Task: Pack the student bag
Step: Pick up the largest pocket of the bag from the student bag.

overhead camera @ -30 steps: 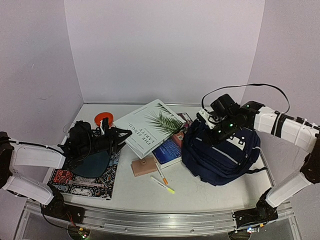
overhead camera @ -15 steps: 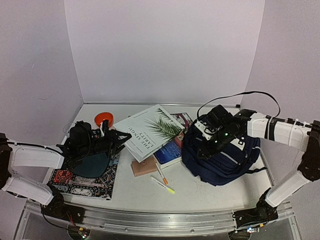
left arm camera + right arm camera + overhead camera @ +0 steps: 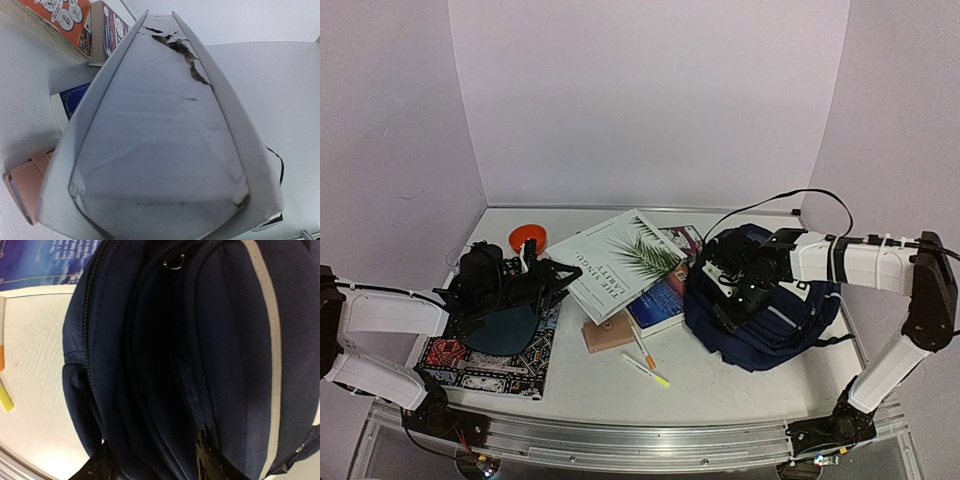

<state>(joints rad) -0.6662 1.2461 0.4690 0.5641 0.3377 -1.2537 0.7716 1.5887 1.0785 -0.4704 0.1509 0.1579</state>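
Student bag [image 3: 775, 322] sits at the right of the tabletop [image 3: 740, 385], upright and slumped, with its top zip gaping. Right tool [image 3: 728, 296] is at the bag's upper left. In the wrist view its dark fingertips [image 3: 206, 462] stand apart, with a fold of bag fabric between them, not clamped. A blue book [image 3: 658, 300] lies just beside the bag, under a tilted white book [image 3: 618, 255]. Left tool [image 3: 552, 272] grips the white book's left corner. Tan case [image 3: 608, 333], orange marker [image 3: 642, 348] and yellow highlighter [image 3: 647, 370] lie near the middle front. At far left are an orange bowl [image 3: 527, 238] and a patterned placemat [image 3: 490, 368].
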